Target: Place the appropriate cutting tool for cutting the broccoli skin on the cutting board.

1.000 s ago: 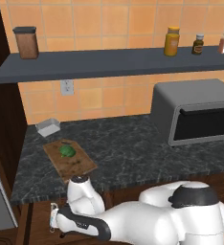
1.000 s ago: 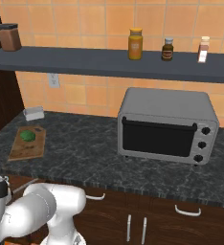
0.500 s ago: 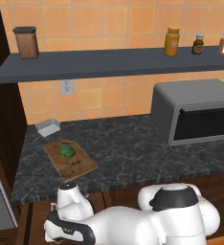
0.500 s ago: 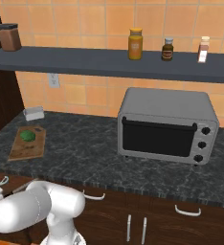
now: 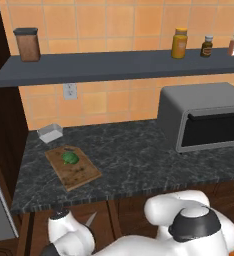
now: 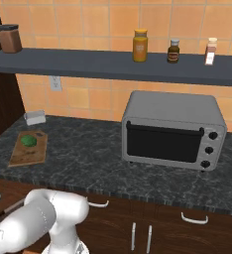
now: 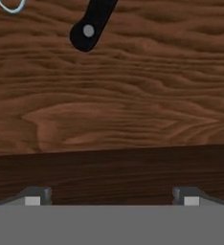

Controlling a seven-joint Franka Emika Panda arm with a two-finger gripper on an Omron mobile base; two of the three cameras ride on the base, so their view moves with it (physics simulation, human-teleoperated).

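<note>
Gripper spread wide, grasping nothing, fingertips far apart over brown wood grain; black handle end of the knife lying on that wood near the top of the hand view, well apart from the tips; blade tip showing in the left base view. Up on the dark counter, cutting board with broccoli on it; small tray just beside; toaster oven well apart.

Toaster oven on counter; 3 bottles, canister on shelf.
</note>
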